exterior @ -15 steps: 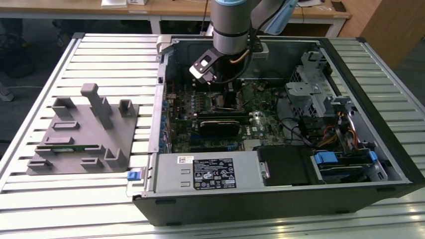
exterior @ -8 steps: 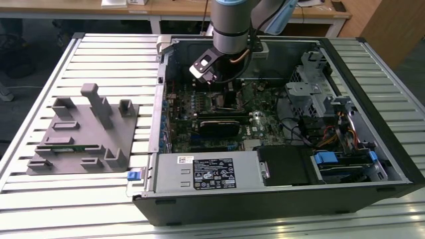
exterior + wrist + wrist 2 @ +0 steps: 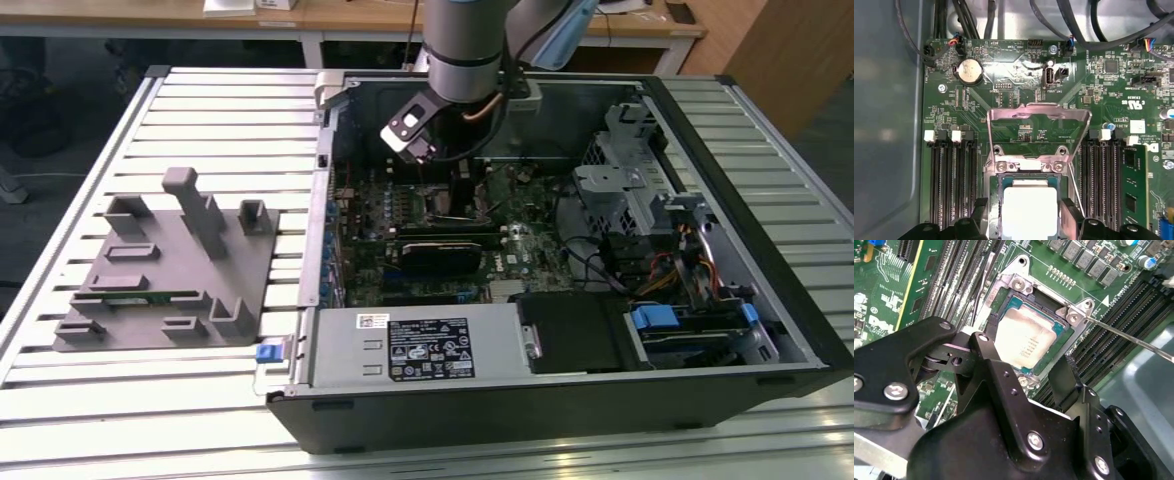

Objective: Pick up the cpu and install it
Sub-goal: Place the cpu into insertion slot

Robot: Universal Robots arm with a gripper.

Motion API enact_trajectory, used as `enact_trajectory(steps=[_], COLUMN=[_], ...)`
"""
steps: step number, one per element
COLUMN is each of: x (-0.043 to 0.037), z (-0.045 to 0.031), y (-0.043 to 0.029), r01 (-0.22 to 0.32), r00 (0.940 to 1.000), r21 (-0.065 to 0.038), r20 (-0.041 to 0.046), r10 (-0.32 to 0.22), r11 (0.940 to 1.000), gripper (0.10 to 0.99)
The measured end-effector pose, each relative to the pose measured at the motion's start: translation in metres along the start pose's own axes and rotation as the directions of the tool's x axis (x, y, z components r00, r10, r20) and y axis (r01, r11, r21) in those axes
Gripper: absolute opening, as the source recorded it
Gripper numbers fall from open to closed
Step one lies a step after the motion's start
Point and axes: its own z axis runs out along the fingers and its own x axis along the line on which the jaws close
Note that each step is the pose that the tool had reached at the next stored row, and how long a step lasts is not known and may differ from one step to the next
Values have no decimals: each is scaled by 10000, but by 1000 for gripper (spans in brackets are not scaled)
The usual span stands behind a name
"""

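Second wrist view, cpu (image 3: 1029,340) flat in socket (image 3: 1022,286), top up, fingers (image 3: 1062,381) apart

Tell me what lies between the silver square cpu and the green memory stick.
First wrist view: empty black memory slots separate the silver square cpu from the green memory stick.

And it's a matte black hand (image 3: 1023,354), a silver-grey cpu (image 3: 1026,340) rimmed in teal-green, a deep green motherboard (image 3: 1019,75) striped with black slots (image 3: 951,180) and speckled with white print, a black case (image 3: 534,420), blue clips (image 3: 658,318), a pale grey tabletop (image 3: 200,110) ribbed with straight lines, and a plain grey fixture (image 3: 167,290).
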Motion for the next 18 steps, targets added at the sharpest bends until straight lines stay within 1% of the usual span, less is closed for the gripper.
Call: enact_trajectory(steps=[3,5,7,8,10,11,13,15,18], x=[-1,-2,-2,-2,-2,-2,-4,-7,-19], z=[-56,-89,-109,-112,-118,-120,-121,-122,-122], y=[3,5,6,7,9,9,10,11,11], r01=[1,1,1,1,2,0,-1,-2,-5], r00=[10000,10000,10000,10000,10000,10000,10000,10000,10000], r21=[0,1,3,2,4,4,3,4,5], r20=[1,1,1,0,1,1,1,5,11], r10=[-1,-1,-1,-1,-2,0,1,2,5], r11=[10000,10000,10000,10000,10000,10000,10000,10000,10000], gripper=[678,663,541,541,427,427,310,310,133])
